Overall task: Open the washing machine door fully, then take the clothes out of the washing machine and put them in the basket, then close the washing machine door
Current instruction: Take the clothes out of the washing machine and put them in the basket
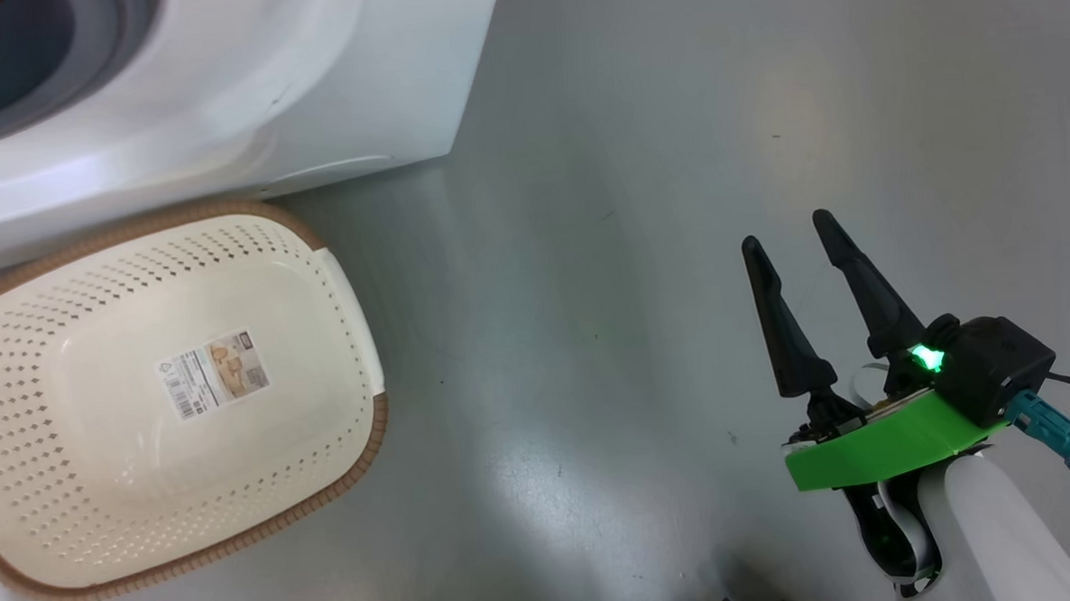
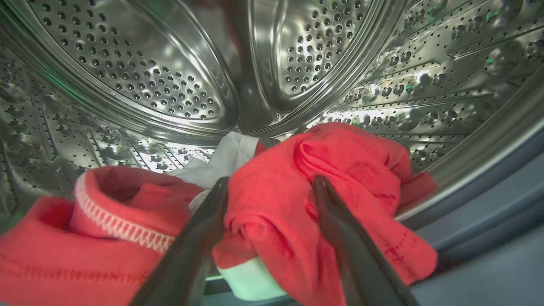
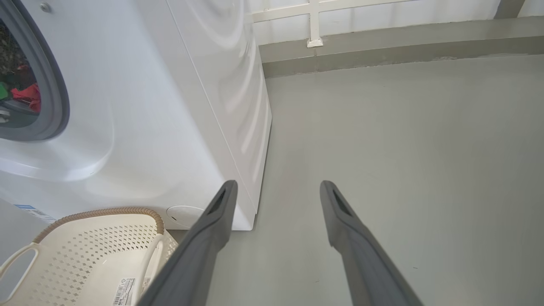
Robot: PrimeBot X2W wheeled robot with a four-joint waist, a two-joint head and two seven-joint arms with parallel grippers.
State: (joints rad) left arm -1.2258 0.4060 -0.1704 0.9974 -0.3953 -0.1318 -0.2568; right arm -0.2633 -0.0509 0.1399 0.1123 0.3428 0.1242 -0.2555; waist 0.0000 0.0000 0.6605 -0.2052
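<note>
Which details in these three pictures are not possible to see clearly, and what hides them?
- Left wrist view: how many clothes lie in the drum; folds overlap, and the left gripper fingers cover some fabric.
- Head view: the washing machine opening, cut off by the top left corner.
- Head view: the print on the basket sticker, too small.

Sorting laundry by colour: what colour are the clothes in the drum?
Bright red clothes with white parts; left wrist view best.

Floor point(image 1: 641, 242): smooth grey, slightly glossy, a few dark specks. Pale glare patch point(image 1: 543, 481) from overhead light. Far edge: grey skirting point(image 3: 382, 55) along wall base, white rail point(image 3: 314, 21) above.
</note>
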